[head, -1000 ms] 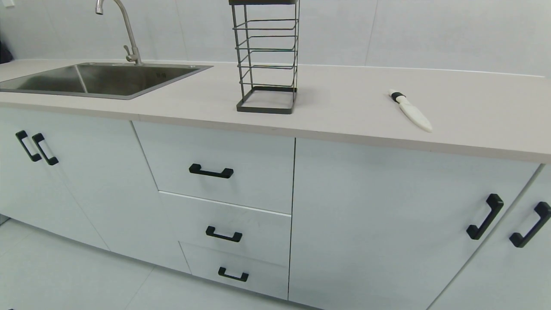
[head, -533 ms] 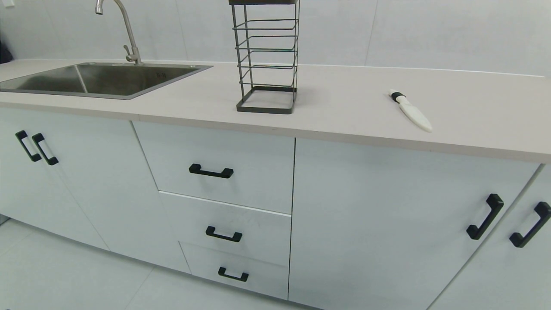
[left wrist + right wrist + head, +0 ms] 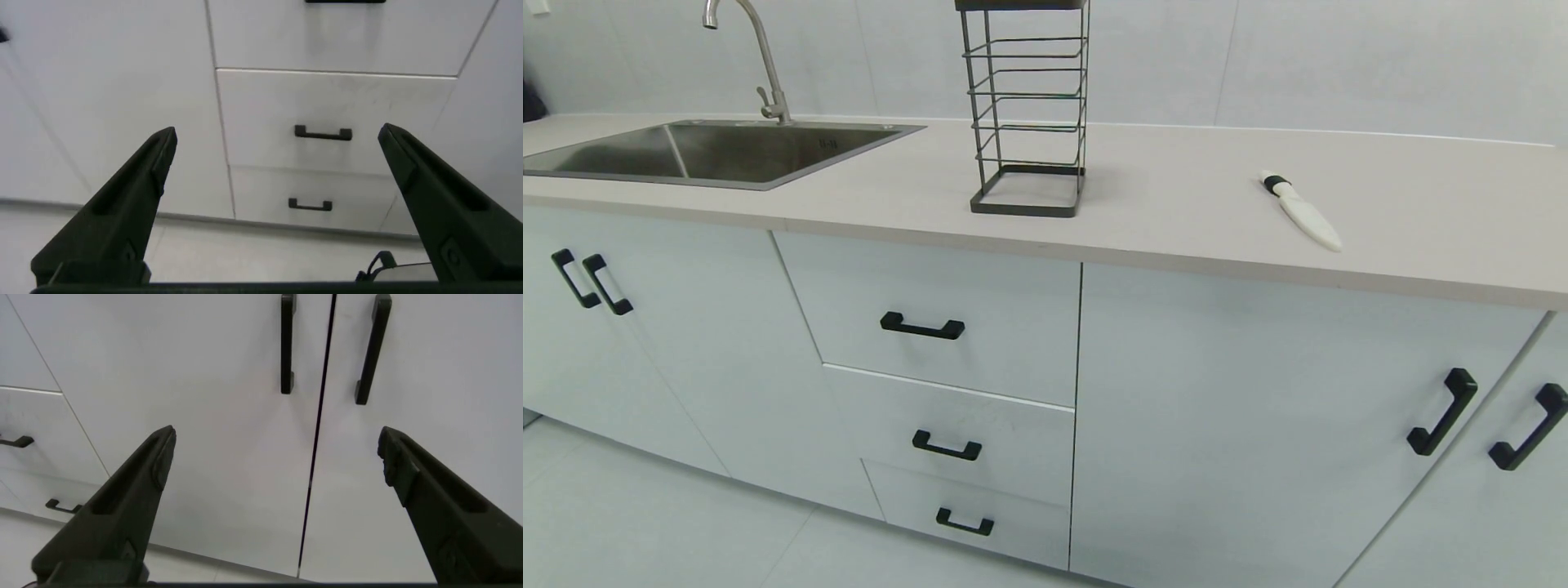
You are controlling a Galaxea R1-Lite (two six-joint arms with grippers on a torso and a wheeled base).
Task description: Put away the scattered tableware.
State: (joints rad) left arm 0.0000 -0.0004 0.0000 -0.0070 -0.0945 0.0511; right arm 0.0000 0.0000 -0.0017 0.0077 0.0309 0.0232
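Lying on the pale countertop point(image 3: 1176, 212): one white knife point(image 3: 1300, 210) with a black band, well to the right of the black wire rack point(image 3: 1027, 114), near the front edge. Sink point(image 3: 719, 151) and faucet point(image 3: 756, 57) at far left. Left gripper point(image 3: 278, 135): fingers spread wide, holding nothing, facing the drawer fronts point(image 3: 343, 106). Right gripper point(image 3: 278, 434): likewise spread, facing two cabinet doors point(image 3: 204, 416).

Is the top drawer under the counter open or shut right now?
Shut. The top drawer sits flush with the cabinet door beside it, no gap showing above its handle.
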